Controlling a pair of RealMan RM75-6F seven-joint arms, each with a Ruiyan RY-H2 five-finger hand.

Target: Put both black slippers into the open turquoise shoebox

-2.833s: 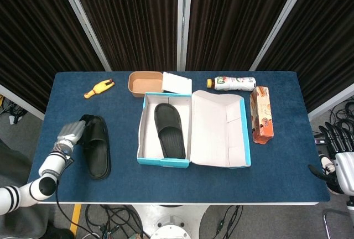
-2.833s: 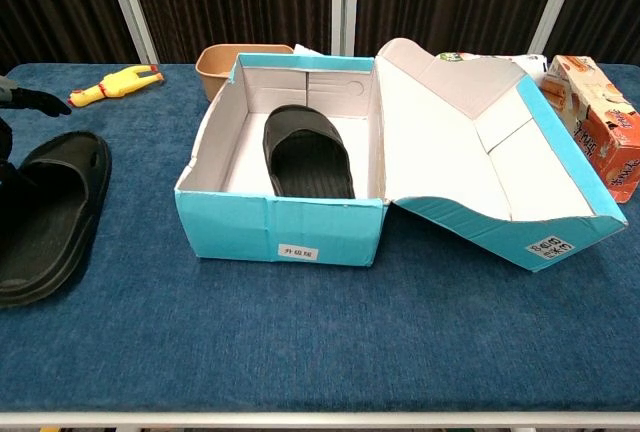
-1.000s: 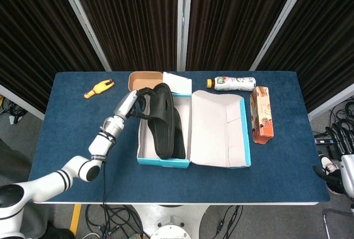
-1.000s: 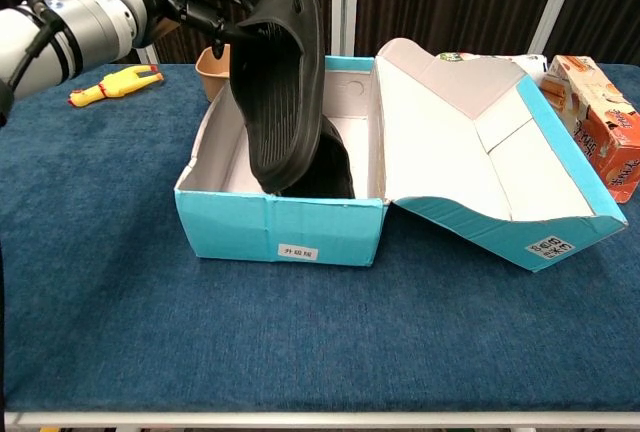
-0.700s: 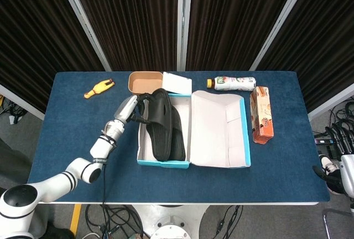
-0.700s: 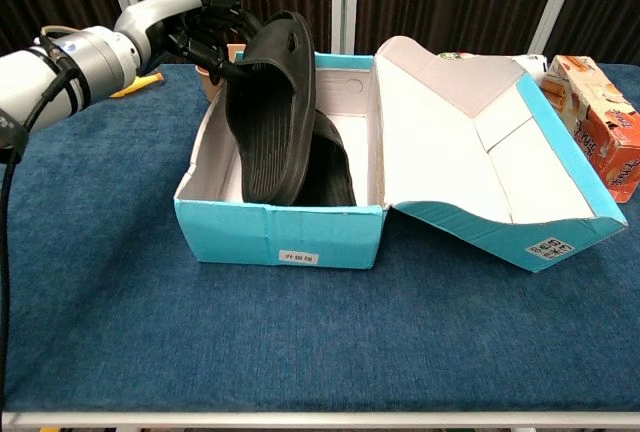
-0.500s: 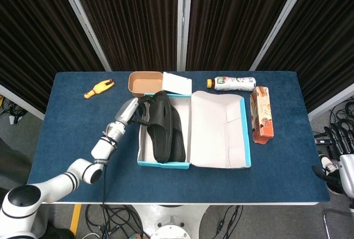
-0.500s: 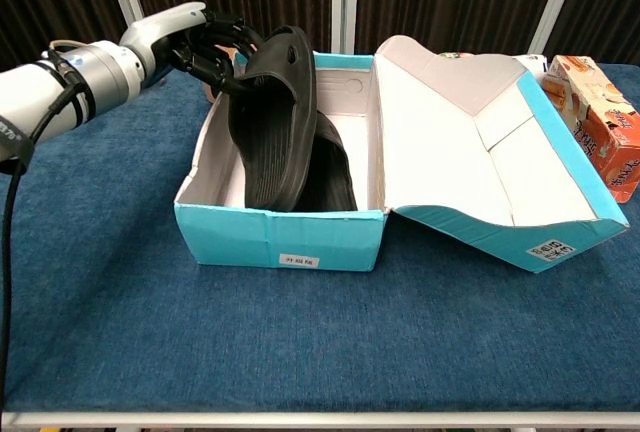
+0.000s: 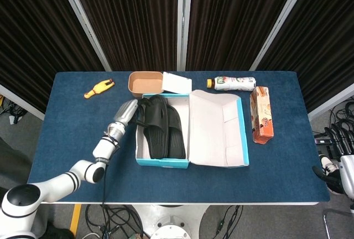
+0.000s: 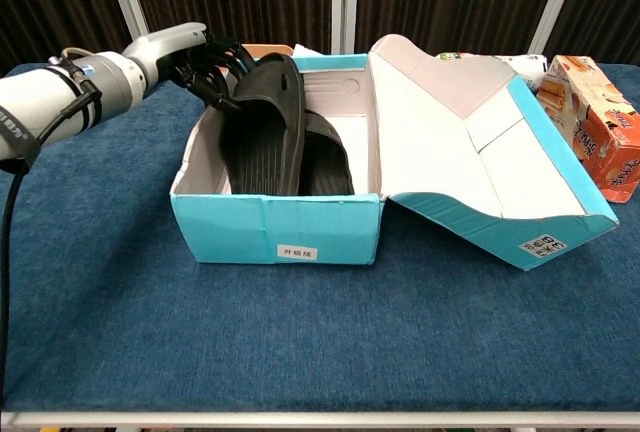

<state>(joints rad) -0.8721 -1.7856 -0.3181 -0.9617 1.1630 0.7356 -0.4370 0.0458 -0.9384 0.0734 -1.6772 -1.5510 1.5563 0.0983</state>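
The left hand (image 10: pixel 195 62) gripped the upper edge of a black rubber slipper (image 10: pixel 262 132) tilted on its side inside the open turquoise cardboard shoebox (image 10: pixel 275 222), footbed facing forward. A second black slipper (image 10: pixel 325 157) lay flat beside it, largely hidden behind the first. The box's front wall cut off both slippers' lower ends. The right hand (image 9: pixel 344 175) sat at the frame's edge off the blue tabletop (image 9: pixel 287 156), mostly cropped; its fingers could not be made out.
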